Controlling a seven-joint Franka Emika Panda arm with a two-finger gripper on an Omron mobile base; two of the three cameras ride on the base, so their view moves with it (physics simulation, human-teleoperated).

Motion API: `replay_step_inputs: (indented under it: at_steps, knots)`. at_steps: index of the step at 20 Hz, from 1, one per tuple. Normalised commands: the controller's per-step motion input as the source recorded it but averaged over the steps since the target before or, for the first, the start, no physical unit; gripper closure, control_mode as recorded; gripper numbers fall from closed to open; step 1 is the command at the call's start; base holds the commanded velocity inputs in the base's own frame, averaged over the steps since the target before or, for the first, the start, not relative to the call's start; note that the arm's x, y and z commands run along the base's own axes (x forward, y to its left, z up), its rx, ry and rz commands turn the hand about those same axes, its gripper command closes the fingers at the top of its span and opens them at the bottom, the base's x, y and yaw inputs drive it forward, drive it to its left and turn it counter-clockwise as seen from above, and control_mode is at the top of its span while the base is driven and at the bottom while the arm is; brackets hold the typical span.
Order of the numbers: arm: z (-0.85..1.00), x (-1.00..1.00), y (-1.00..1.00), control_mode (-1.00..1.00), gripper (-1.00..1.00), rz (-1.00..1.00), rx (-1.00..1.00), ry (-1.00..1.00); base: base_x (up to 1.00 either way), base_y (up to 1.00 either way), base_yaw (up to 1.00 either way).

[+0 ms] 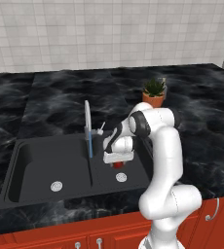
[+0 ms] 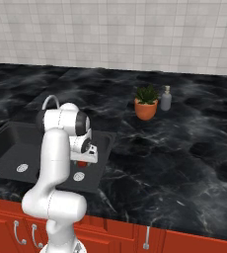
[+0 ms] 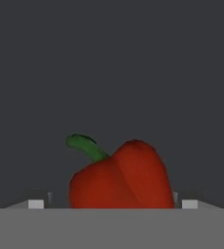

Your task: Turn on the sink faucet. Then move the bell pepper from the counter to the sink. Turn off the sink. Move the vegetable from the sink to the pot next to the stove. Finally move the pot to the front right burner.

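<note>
Pepper (image 3: pixel 120 175) sits closest in the hand view, red with a green stem, between the two finger tips (image 3: pixel 36 204), which stand off either side of it with gaps showing. Jaws apart, not clamped on it. From the base views the gripper (image 1: pixel 119 160) hangs low in the right basin of the sink (image 1: pixel 36 170), pepper (image 1: pixel 118 164) a red spot just under it, near the round drain (image 1: pixel 121 177). Whether the pepper rests on the basin floor I cannot tell. Faucet (image 1: pixel 87 127) rises at the divider between basins, at the sink's back edge; a thin blue stream (image 1: pixel 90 148) runs down from its spout. Left basin has its own drain (image 1: pixel 56 185). Potted plant (image 1: pixel 154 92) stands on the black bench (image 1: pixel 201 116) behind the sink's right corner, soap bottle (image 2: pixel 166 99) just beside it.
</note>
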Motion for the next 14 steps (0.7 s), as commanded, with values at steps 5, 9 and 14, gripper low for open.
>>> replay_step_inputs:
  at_steps: [5,9,14]
  knots:
    - [0.21,-0.08,0.00,-1.00,-1.00,0.00,0.02,0.02,0.00,0.00,0.00]
    - [0.40,-0.08,0.00,-1.00,-1.00,0.00,0.00,0.00,0.00,0.00,0.00]
    - [0.58,-0.10,0.00,-1.00,-1.00,0.00,0.00,0.00,0.00,0.00,0.00]
